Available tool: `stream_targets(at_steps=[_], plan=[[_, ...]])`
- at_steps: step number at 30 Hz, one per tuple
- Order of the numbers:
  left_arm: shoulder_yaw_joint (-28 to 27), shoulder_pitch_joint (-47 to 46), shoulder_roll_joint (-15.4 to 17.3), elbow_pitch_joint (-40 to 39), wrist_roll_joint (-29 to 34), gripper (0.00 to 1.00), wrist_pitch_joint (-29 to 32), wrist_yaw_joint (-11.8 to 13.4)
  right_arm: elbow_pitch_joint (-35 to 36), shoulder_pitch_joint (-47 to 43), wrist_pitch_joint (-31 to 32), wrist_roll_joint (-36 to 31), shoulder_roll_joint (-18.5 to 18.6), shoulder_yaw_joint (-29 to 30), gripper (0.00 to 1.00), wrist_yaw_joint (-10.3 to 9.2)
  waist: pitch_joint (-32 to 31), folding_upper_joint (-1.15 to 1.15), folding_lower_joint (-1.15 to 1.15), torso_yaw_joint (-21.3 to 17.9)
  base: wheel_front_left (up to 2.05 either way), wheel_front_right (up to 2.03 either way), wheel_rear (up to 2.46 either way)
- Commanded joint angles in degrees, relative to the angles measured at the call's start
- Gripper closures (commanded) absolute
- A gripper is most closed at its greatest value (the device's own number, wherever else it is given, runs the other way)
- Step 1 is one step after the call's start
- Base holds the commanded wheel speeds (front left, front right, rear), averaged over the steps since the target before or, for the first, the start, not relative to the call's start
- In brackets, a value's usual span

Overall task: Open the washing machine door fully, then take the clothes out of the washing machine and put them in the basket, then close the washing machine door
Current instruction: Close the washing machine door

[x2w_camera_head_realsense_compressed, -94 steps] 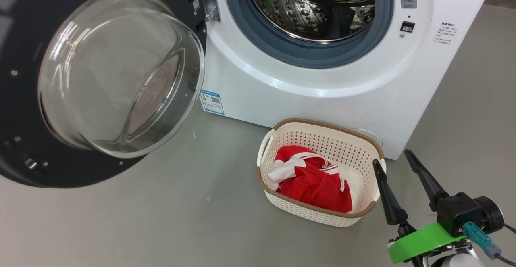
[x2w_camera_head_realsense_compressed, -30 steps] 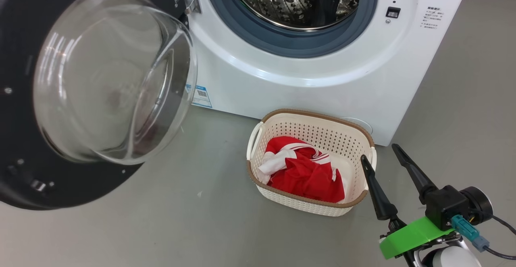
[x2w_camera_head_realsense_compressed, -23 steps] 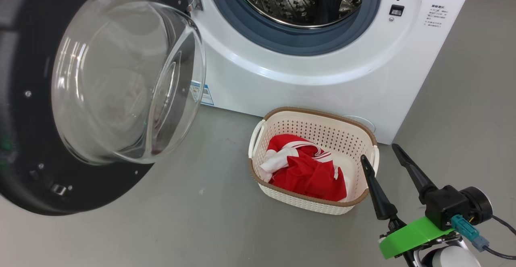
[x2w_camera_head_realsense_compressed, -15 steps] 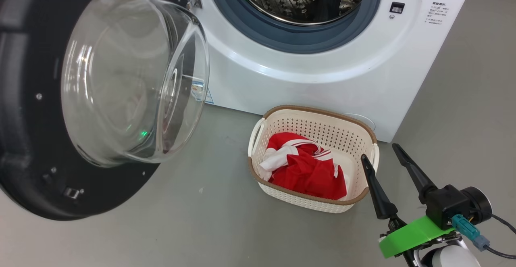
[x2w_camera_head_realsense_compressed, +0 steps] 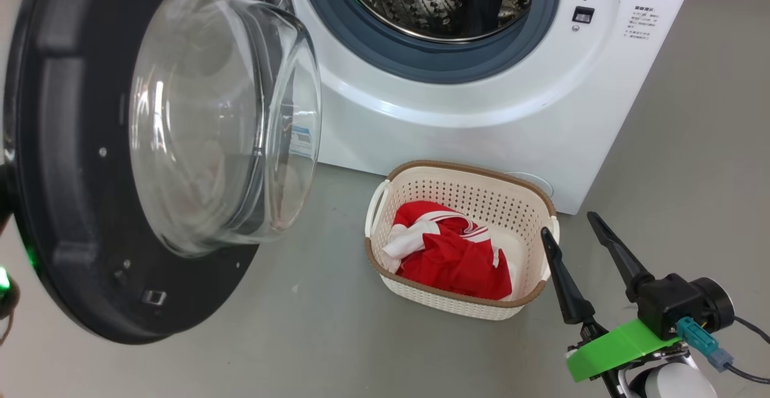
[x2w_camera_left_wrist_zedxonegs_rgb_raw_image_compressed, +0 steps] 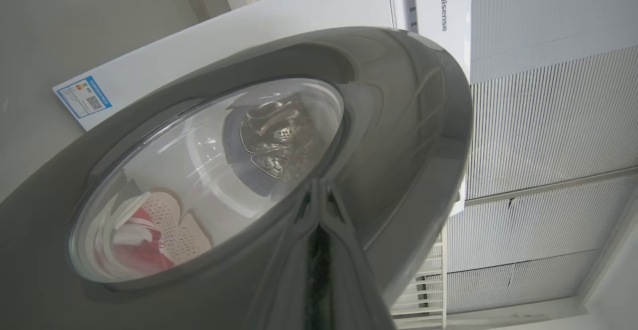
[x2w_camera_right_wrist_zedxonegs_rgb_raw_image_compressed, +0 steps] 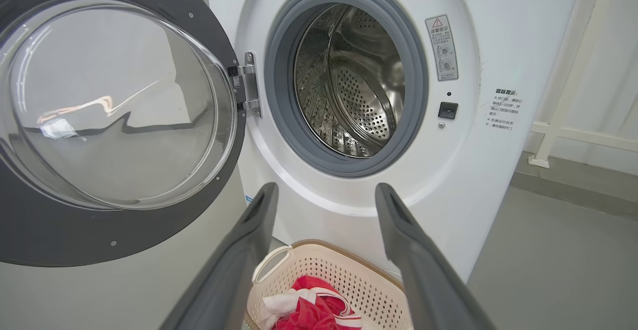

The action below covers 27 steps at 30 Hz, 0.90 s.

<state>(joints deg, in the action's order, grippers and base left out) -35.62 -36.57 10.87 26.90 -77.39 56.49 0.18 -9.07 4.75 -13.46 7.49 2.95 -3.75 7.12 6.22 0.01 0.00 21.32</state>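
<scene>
Closing the washing machine door (x2w_camera_head_realsense_compressed: 66, 163) looks like the step in hand. Head view: door half-open at 9 o'clock; basket (x2w_camera_head_realsense_compressed: 475, 190) at 6 holds red clothes (x2w_camera_head_realsense_compressed: 457, 260); right jaws spread, empty, at 4. L wrist view: left jaws pressed together, tips on door's outer face; next, push thru to latch. R wrist view: drum (x2w_camera_right_wrist_zedxonegs_rgb_raw_image_compressed: 349, 81) bare.

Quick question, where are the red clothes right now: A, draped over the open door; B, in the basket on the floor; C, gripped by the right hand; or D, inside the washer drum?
B: the red clothes lie bunched inside the basket in front of the washer, and the open right hand holds nothing.
</scene>
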Motion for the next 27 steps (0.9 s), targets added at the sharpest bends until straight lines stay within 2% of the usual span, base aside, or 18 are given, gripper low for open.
stream_targets(at_steps=[1, 6, 15, 27], plan=[[-1.2, 0.7, 1.7, -3.1, -1.1, 1.00, 1.2, 0.9, 1.2, 1.7, -0.7, 0.8, -0.1, -1.3, 0.00, 0.36, -0.1, -0.01, 0.00, -0.1, 0.00, 0.00, 0.00], [-1.7, 2.3, -0.4, -8.6, -2.3, 1.00, 2.3, 4.6, 0.9, 1.7, -0.8, 1.1, -0.1, -1.6, 0.00, 0.36, -0.4, -0.01, 0.00, -0.6, 0.00, 0.00, 0.00], [-0.4, 4.9, -3.7, -16.3, -2.6, 1.00, 3.9, 8.6, 0.5, 1.5, -1.1, 1.7, -0.1, -1.9, 0.00, 0.36, -0.4, -0.01, 0.00, -2.2, 0.00, 0.00, 0.00], [1.8, 6.5, -6.3, -20.4, -3.3, 1.00, 4.5, 9.7, 0.4, 2.2, -1.4, 2.0, -0.1, -1.9, 0.00, 0.36, 0.6, -0.01, 0.00, -4.2, 0.00, 0.00, 0.00]])
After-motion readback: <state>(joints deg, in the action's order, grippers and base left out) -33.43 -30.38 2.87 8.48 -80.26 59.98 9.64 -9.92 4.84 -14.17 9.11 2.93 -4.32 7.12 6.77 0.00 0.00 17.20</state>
